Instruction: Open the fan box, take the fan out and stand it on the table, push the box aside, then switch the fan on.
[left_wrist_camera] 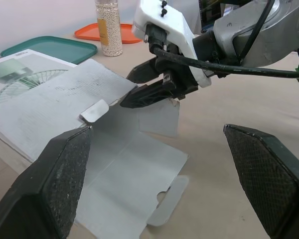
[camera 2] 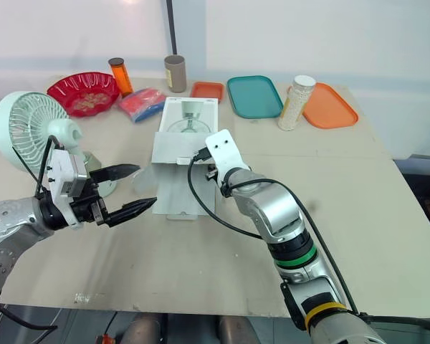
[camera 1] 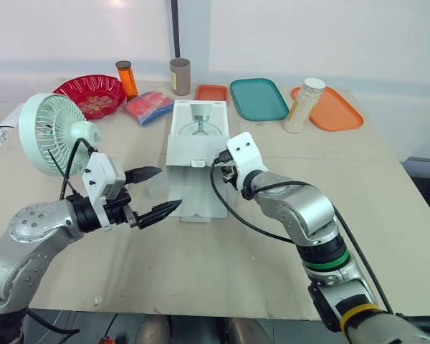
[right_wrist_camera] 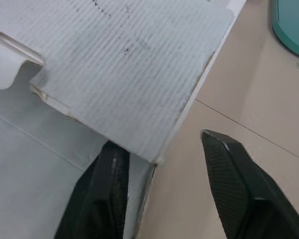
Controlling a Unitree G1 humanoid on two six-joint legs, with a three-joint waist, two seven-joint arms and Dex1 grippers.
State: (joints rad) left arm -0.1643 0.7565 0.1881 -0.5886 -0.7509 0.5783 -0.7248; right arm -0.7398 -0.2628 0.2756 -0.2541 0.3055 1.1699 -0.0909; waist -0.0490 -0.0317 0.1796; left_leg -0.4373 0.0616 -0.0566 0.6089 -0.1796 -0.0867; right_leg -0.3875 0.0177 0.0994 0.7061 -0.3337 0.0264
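Fan box (camera 1: pixel 193 136) lies flat mid-table, front flap folded out toward the robot. Fan (camera 1: pixel 54 132) stands upright to its left, apart from it. Right gripper (right_wrist_camera: pixel 159 140): fingers spread, straddling the box's right corner edge. Left gripper (camera 1: pixel 169 188): fingers released, empty, at the flap's left edge. Beige table (camera 1: pixel 387 186); far side carries red bowl (camera 1: pixel 89 93), teal tray (camera 1: pixel 258 98), orange tray (camera 1: pixel 333 109), bead jar (camera 1: pixel 304 105). White wall (camera 1: pixel 308 36) behind
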